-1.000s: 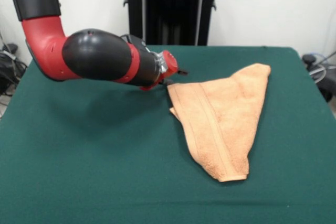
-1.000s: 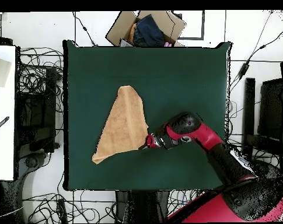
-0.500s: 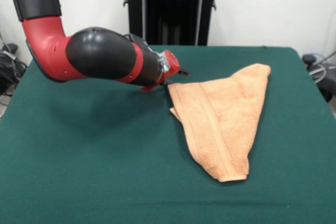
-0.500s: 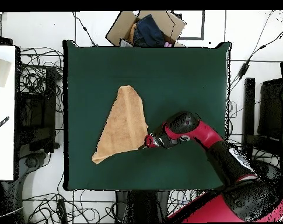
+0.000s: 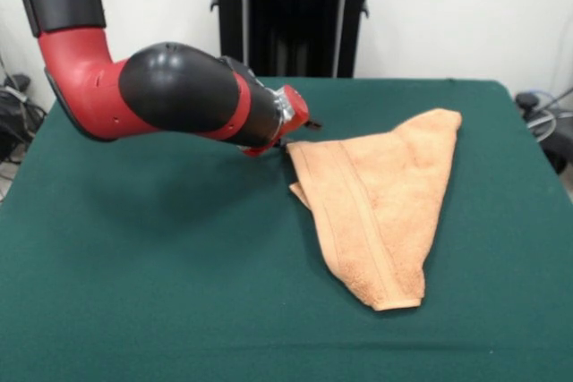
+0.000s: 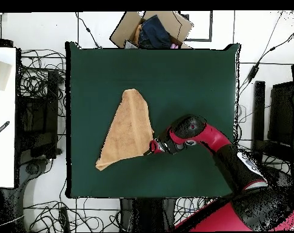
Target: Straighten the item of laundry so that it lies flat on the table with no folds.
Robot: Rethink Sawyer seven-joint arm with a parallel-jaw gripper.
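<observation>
Front view: arm has come no closer over last second, gripper [image 5: 300, 127] now right at towel [image 5: 376, 199] corner, towel itself hasn't budged. Reads like lining up for corner grab (my guess). Towel folded into rough triangle on right half of table [image 5: 161, 266], clearly not flat yet. Fingers hidden behind wrist, can't tell if open or closed.

Overhead view: gripper [image 6: 154, 146] touching or just beside towel [image 6: 128, 130] edge nearest robot, towel sits left of centre on table [image 6: 191, 79]. Finger state still unreadable here.
</observation>
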